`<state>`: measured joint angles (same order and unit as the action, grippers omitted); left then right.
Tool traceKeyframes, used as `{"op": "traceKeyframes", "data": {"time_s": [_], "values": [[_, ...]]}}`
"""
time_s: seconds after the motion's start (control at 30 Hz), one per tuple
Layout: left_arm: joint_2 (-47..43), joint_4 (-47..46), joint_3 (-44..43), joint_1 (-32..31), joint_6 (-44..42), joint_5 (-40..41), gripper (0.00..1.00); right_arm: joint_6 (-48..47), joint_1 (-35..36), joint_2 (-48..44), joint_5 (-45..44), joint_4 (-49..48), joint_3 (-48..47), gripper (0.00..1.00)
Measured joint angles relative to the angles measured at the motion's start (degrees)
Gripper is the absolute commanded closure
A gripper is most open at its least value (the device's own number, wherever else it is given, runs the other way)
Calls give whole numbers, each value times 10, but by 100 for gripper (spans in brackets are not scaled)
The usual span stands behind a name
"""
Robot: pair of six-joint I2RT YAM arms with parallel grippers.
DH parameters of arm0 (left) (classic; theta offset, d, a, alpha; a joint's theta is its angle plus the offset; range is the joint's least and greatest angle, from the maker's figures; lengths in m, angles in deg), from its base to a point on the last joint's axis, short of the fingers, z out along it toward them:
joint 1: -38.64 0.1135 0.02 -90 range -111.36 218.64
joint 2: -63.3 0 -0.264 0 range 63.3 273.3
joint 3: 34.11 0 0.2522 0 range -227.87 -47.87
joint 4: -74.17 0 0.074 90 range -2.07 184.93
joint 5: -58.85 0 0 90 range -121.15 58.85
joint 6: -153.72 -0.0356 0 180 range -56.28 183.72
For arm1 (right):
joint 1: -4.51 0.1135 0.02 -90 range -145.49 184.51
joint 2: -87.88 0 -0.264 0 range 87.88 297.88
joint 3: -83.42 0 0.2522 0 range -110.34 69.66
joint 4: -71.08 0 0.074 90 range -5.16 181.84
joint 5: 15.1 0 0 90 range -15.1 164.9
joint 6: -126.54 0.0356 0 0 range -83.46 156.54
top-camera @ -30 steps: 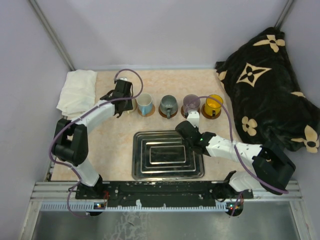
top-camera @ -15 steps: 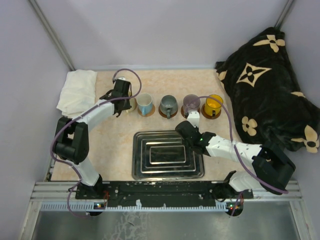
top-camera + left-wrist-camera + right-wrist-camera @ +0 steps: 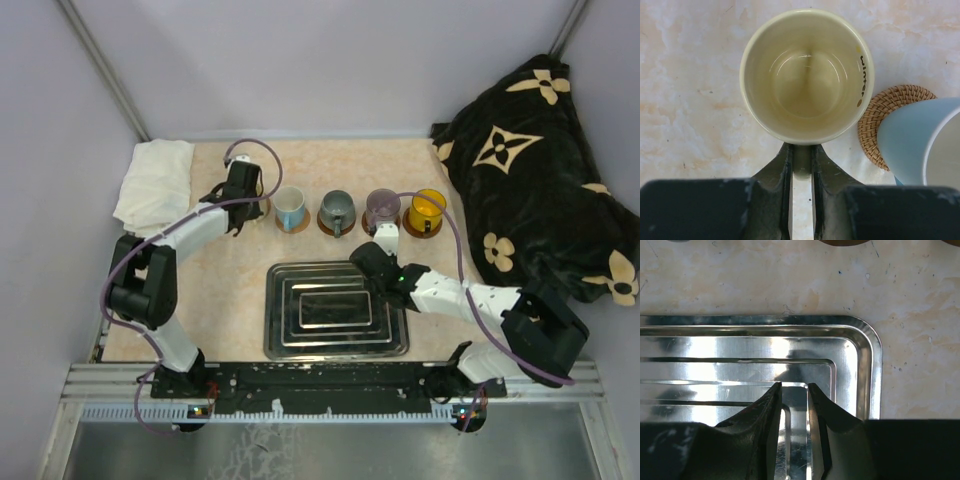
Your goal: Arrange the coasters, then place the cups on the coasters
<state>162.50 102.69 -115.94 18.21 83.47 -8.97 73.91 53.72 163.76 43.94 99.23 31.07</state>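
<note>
From above, we see the left gripper [image 3: 243, 192] at the 9 o'clock end of a row of cups, covering most of the cream cup [image 3: 259, 209]. Toward 3 o'clock follow the blue cup [image 3: 289, 208], the grey cup [image 3: 337, 210], the purple cup [image 3: 382, 206] and the yellow cup [image 3: 426, 210], each on one of the coasters [image 3: 421, 233]. The tray [image 3: 290, 340] lies at 6 o'clock of the row, and the right gripper [image 3: 368, 266] hangs over its 1 o'clock corner. A towel [image 3: 155, 183] lies at the table's 10 o'clock corner, a blanket [image 3: 530, 170] at 3 o'clock.

In the left wrist view, we find the left gripper [image 3: 801, 150] clamped on the handle at 6 o'clock of the cream cup [image 3: 806, 75], which is upright and empty. We cannot tell whether a coaster lies under it. At 4 o'clock, just beside it, the blue cup [image 3: 925, 145] stands on a woven coaster [image 3: 885, 120].

In the right wrist view, the right gripper [image 3: 794, 387] has its jaws slightly apart, holding nothing, above the tray [image 3: 855, 340].
</note>
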Motion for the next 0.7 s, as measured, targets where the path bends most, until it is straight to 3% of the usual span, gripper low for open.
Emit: {"op": "traceKeyframes", "data": {"time_s": [0.7], "values": [[-77,-71,50,2,-35,38,100,0,0,7,0,0,0,71]]}}
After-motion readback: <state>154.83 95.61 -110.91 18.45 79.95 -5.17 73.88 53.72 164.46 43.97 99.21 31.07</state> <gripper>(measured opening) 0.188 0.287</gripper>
